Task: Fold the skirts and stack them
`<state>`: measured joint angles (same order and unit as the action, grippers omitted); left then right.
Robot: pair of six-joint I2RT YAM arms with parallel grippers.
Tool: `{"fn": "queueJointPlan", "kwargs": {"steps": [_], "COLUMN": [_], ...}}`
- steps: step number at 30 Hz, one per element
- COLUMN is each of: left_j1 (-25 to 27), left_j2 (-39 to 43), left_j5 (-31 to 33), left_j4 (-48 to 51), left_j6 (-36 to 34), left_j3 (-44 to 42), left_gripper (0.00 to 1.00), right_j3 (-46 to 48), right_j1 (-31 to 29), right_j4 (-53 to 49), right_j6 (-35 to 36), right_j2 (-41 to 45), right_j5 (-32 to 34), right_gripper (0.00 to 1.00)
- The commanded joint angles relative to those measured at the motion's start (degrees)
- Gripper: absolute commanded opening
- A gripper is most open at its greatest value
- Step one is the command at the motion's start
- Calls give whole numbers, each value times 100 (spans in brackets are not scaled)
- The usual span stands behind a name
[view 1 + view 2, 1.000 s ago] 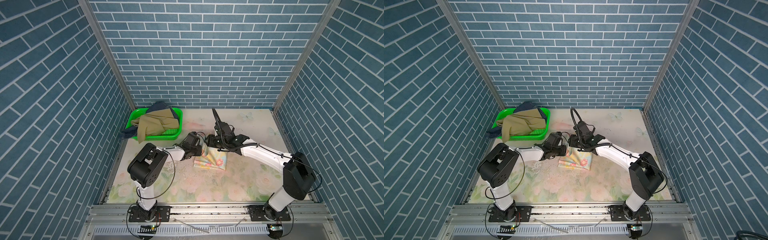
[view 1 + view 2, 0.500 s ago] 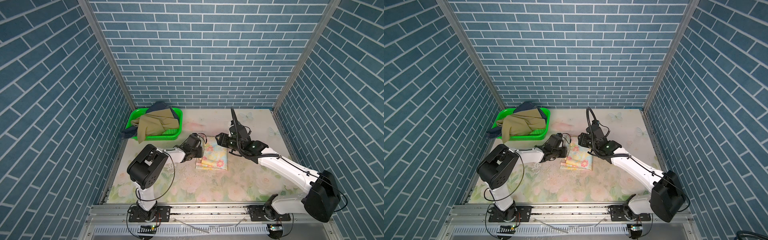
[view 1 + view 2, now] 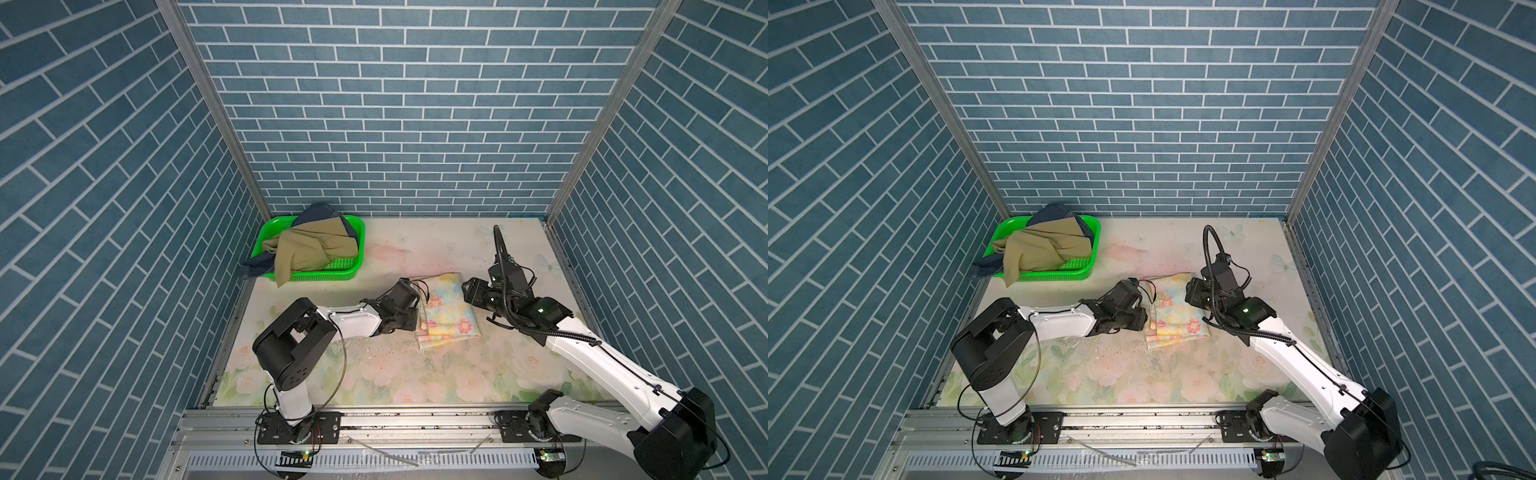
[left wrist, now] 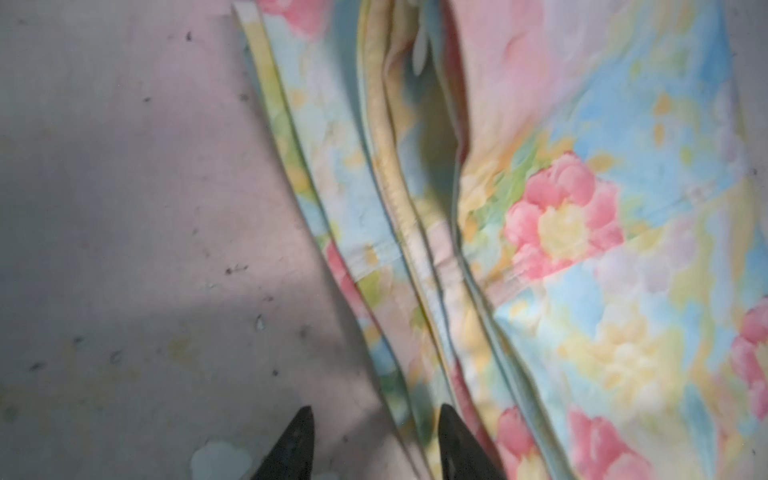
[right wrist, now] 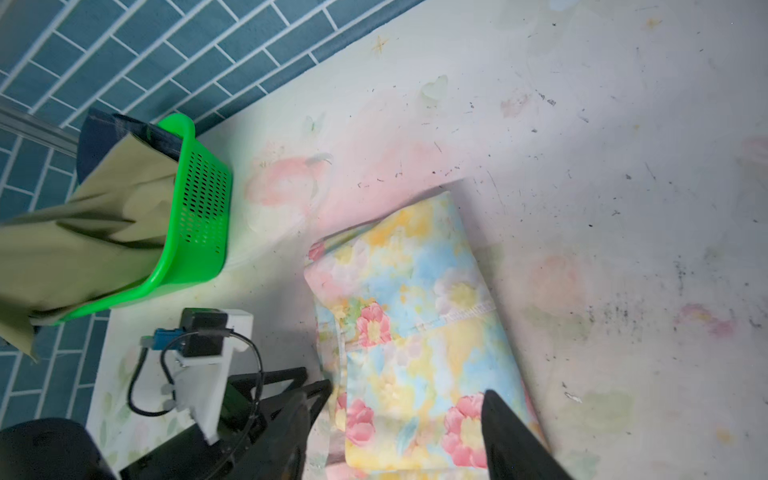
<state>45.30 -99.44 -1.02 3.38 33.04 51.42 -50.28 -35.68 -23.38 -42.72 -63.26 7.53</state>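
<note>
**Floral skirt, folded, flanked by two open end effectors**

**Item 1.** The floral skirt [image 3: 446, 309] is folded into a layered rectangle. It lies flat on the worktop [image 3: 395, 374] near frame centre in both top views.
- The left end effector [image 4: 376, 440] sits at the skirt's left edge with its jaws moderately parted and holding nothing. One tip is over bare worktop, the other over the stacked hems.
- The right end effector [image 5: 399, 424] is over the skirt's upper right side, jaws wide, holding nothing.
- Material: thin pastel yellow-blue cloth with pink flowers and a stitched seam across.

**Items 2–3.** Both are in the green perforated basket [image 3: 316, 276], left of centre by the back wall.
- The olive-khaki skirt [image 3: 307, 249] is plain and rumpled, and drapes over the basket's front rim.
- The denim skirt [image 3: 320, 210] is dark blue, lies beneath it, and spills over the left rim.

**Room.** Bare worktop fills the lower centre and the upper right. Brick-patterned walls bound three sides.
</note>
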Motion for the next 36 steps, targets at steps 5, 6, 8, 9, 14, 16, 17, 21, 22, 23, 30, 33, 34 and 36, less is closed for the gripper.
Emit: {"fn": "queueJointPlan", "kwargs": {"steps": [5, 6, 8, 9, 14, 16, 17, 21, 22, 23, 30, 33, 34, 36], "left_j1": [3, 5, 31, 36, 101, 169, 201, 304, 307, 304, 320, 348, 360, 374], "left_j2": [516, 548, 564, 553, 311, 188, 146, -60, -124, -176, -608, -742, -789, -855], "left_j5": [-236, -293, -398, -446, -522, -527, -498, -386, -382, -367, -339, -294, -273, -237], "left_j4": [225, 167, 50, -5, -328, -433, -429, -349, -347, -338, -408, -373, -364, -407], "left_j6": [472, 551, 716, 811, 1228, 1329, 1349, 1432, 1474, 1524, 1835, 1899, 1926, 1964], "left_j3": [-40, -14, 13, 32, 126, 253, 342, 698, 760, 801, 922, 973, 983, 973], "left_gripper": [53, 53, 52, 51, 47, 45, 45, 45, 45, 45, 43, 42, 42, 42], "right_j3": [167, 235, 354, 406, 635, 712, 746, 920, 971, 1013, 1143, 1170, 1187, 1208], "right_j1": [-53, -53, -50, -44, -35, -37, -27, -18, -18, -18, 10, 9, 17, 17], "right_j4": [-303, -270, -262, -270, -284, -291, -296, -303, -299, -295, -324, -326, -310, -315], "right_j6": [579, 572, 564, 561, 554, 554, 554, 554, 559, 563, 633, 668, 675, 686], "right_j2": [-286, -245, -157, -105, 209, 315, 350, 559, 608, 656, 926, 988, 1005, 1039], "right_j5": [-44, -26, -7, 31, 161, 161, 161, 170, 162, 165, 179, 184, 184, 187], "right_gripper": [65, 65, 65, 65, 65, 65, 65, 65, 65, 65, 65, 65, 65, 65]}}
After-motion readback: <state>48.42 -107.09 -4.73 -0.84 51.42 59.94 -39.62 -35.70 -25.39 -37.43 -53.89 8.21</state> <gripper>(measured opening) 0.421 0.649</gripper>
